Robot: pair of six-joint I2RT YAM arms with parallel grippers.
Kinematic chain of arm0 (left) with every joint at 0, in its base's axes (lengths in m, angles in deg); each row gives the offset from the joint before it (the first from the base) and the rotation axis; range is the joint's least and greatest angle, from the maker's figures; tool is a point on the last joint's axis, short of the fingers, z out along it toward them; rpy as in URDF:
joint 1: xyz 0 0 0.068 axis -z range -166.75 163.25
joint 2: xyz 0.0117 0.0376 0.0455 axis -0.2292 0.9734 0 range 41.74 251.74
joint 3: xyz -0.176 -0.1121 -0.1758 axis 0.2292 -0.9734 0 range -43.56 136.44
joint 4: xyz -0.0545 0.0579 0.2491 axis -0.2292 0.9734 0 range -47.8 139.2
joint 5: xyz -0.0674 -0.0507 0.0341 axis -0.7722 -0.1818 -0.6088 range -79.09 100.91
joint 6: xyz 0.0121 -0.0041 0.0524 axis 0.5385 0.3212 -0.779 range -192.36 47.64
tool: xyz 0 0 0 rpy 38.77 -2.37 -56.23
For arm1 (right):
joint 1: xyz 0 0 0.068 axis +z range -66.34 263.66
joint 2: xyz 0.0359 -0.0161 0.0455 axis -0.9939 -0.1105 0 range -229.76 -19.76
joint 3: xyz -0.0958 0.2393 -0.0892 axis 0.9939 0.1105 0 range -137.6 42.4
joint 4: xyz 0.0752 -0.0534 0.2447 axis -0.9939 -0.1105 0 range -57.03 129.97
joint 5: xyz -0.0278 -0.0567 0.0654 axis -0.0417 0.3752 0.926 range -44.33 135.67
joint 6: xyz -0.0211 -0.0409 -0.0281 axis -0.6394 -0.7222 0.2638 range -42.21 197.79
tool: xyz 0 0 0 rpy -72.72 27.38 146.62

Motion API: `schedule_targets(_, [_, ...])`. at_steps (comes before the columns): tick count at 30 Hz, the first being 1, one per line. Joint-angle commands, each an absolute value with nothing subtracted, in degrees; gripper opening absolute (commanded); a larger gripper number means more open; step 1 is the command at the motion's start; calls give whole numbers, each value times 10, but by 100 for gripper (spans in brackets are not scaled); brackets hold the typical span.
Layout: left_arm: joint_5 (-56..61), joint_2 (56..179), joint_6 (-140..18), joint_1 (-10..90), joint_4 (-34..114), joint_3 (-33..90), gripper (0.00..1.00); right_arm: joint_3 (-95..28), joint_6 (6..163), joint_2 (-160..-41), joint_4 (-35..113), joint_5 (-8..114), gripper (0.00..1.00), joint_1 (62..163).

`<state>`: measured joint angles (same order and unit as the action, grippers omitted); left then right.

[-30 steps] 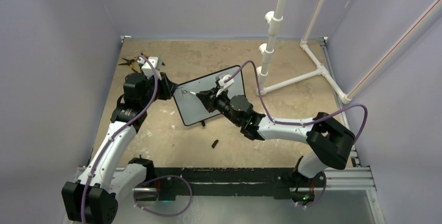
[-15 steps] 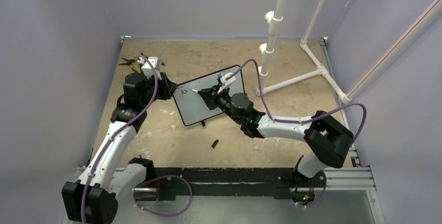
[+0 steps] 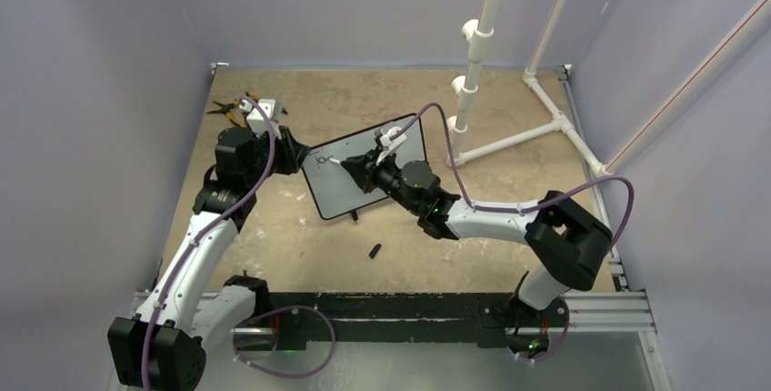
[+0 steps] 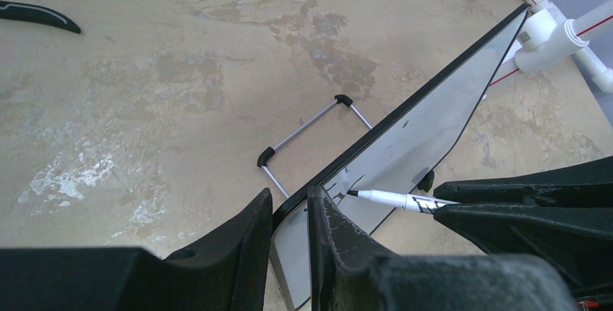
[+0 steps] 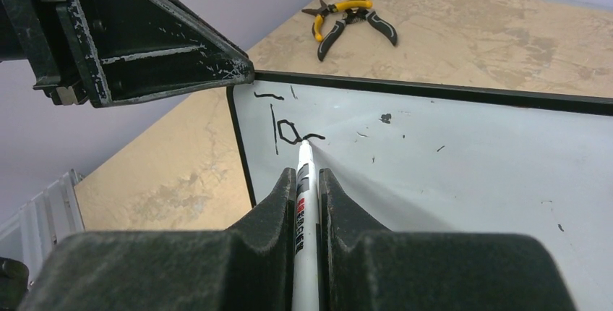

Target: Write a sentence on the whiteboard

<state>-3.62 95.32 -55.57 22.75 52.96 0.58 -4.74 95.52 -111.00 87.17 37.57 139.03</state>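
Note:
The whiteboard stands tilted on the sandy table, black-framed. My left gripper is shut on its left corner; in the left wrist view the fingers pinch the board's edge. My right gripper is shut on a white marker, whose tip touches the whiteboard. The sentence is only a "T", an "o" and the start of a further stroke near the top left corner. The marker also shows in the left wrist view.
Yellow-handled pliers lie at the far left, also in the right wrist view. A small black marker cap lies on the table in front of the board. A white pipe frame stands at the back right. The board's wire stand shows behind it.
The marker tip has moved slightly down and left on the board, adding a short stroke after the "o". The left arm has not moved.

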Motion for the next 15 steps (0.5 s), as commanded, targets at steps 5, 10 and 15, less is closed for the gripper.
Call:
schedule_targets(5, [-45, 953, -561, 227, 526, 8, 22, -31, 950, -1103, 877, 362, 0, 1387])
schedule_targets(10, [-45, 952, -561, 227, 526, 8, 22, -26, 948, -1093, 866, 352, 0, 1387])
schedule_targets(15, [-45, 950, -561, 227, 527, 8, 22, -26, 951, -1088, 868, 341, 0, 1387])
